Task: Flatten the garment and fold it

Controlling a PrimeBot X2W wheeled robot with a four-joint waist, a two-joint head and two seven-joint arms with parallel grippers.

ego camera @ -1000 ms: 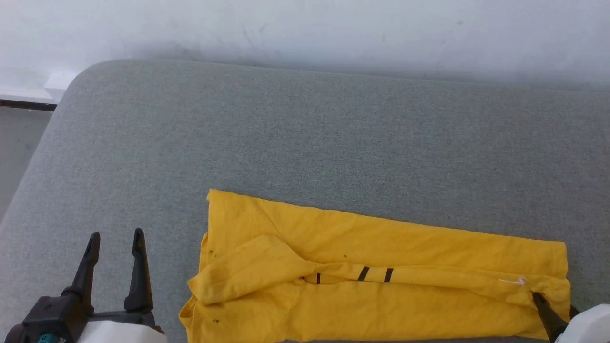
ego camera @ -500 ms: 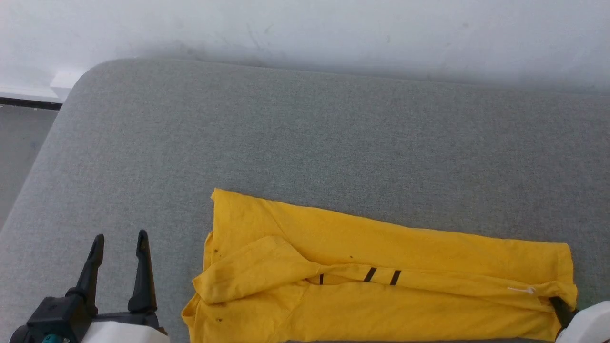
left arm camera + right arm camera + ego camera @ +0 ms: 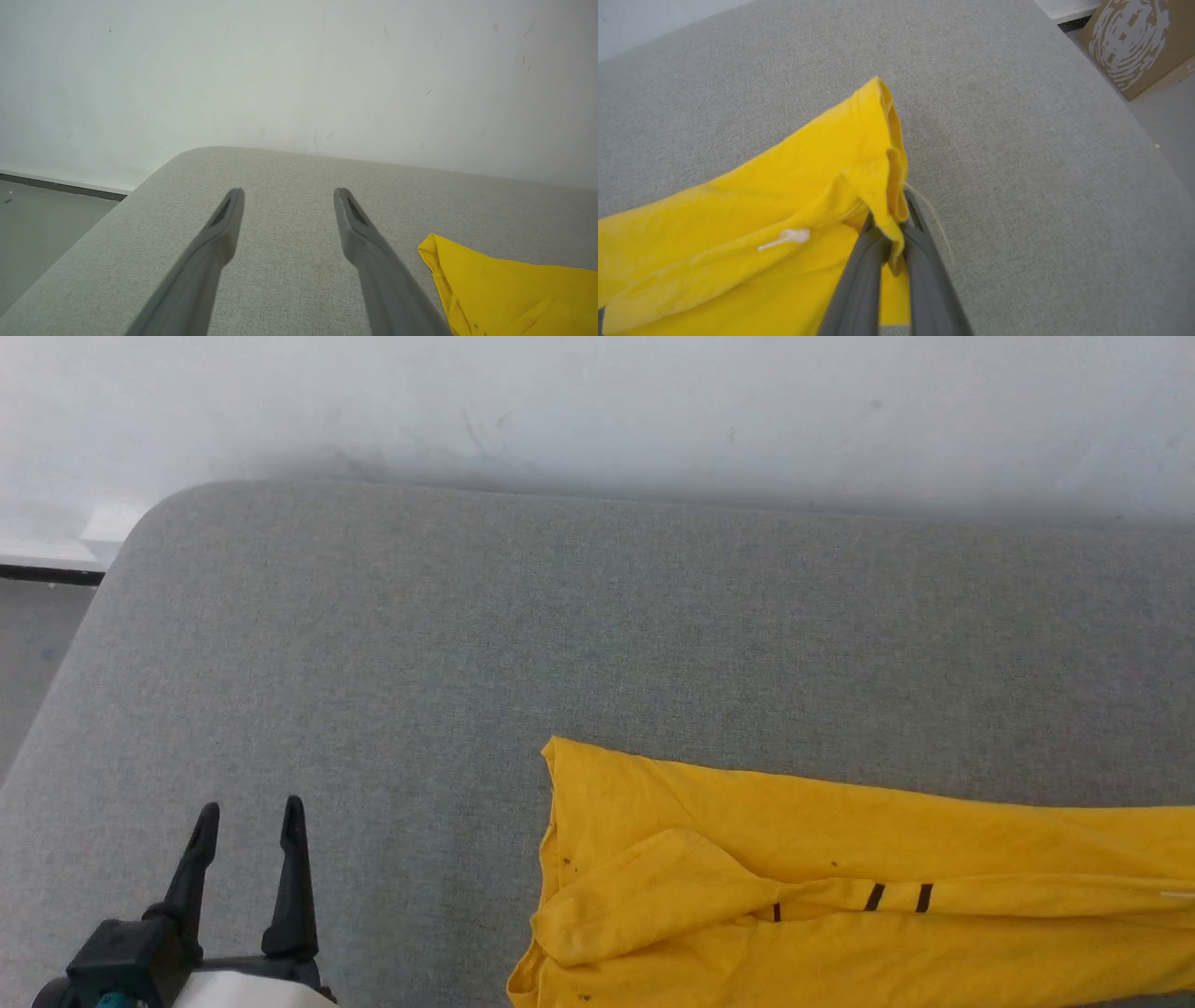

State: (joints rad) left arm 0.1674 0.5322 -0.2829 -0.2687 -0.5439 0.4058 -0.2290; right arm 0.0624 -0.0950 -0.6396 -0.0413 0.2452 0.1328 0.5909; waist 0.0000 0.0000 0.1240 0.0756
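- At the near right of the grey fabric-covered cushion [image 3: 373, 644] lies the bright yellow cotton T-shirt [image 3: 840, 859], bunched into a long band. Its long axis runs left to right and passes out of the head view at the right.
- The right claw [image 3: 892, 224] is closed narrow on the T-shirt's hem at its right end. The cloth rises to the pinch, and a pale loose thread trails beside it.
- The left claw [image 3: 252, 805] stands wide and empty at the near left. The T-shirt's left end, with a flap turned over it, lies to its right and well apart, so this arm is the nearer to that end.
- Three short black marks show along the lengthwise crease, so the T-shirt is judged not yet flat.
- Open room: bare cushion far of the T-shirt up to the white wall [image 3: 597, 401], and left to the rounded corner. In the right wrist view the cushion edge and a brown cardboard box [image 3: 1134, 42] lie beyond the held end, so spreading looks safest toward the far side.
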